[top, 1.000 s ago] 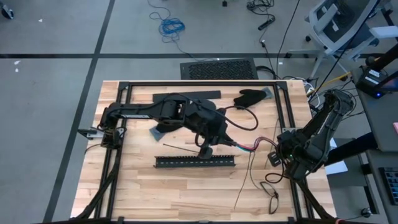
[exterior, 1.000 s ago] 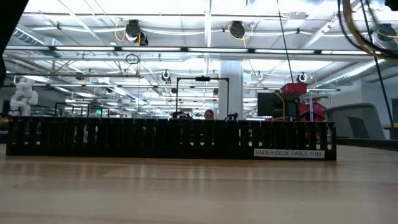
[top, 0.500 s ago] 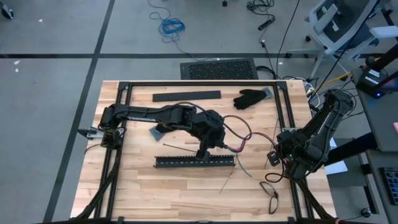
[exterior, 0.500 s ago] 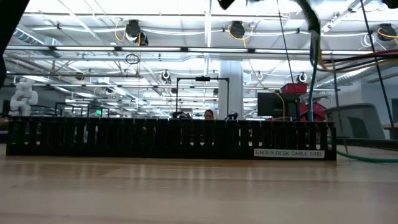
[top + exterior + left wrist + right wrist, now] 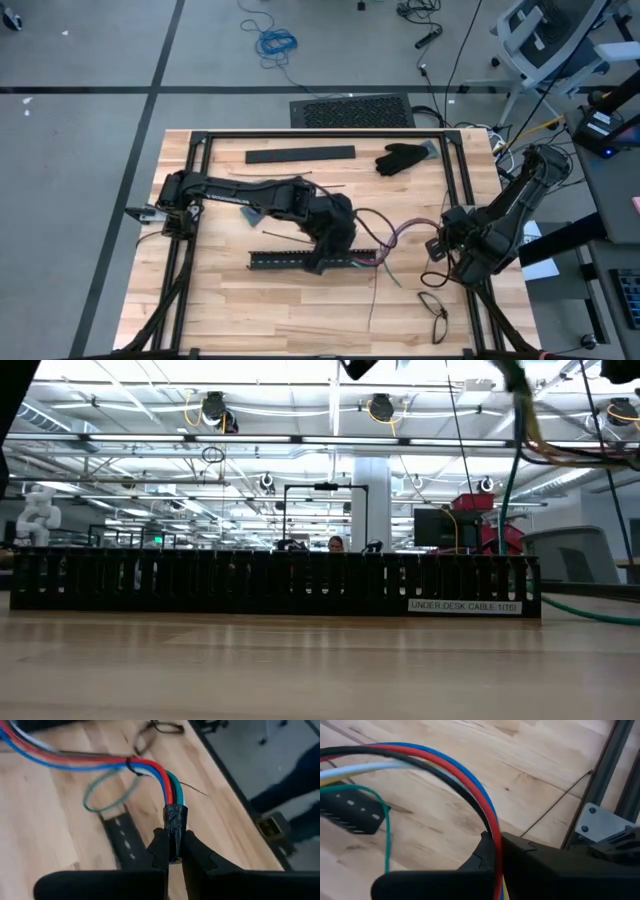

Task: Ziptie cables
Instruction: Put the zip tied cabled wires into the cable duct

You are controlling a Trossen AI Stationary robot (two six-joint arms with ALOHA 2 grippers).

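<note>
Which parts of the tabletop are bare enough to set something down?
Bare wood lies near the front left corner, below the slotted bar. Crowded: the middle right, where left gripper and right gripper hold the cables.

Pale wood table [image 5: 280, 320], matt; glossy plastic-coated cables [image 5: 100, 762]; matt black fingers [image 5: 159, 851].

I see the wooden desk [image 5: 220, 310] carrying a slotted black bar [image 5: 290, 260], flat black strip [image 5: 300, 154], black glove [image 5: 402, 158], and coiled black wire [image 5: 436, 305].
</note>
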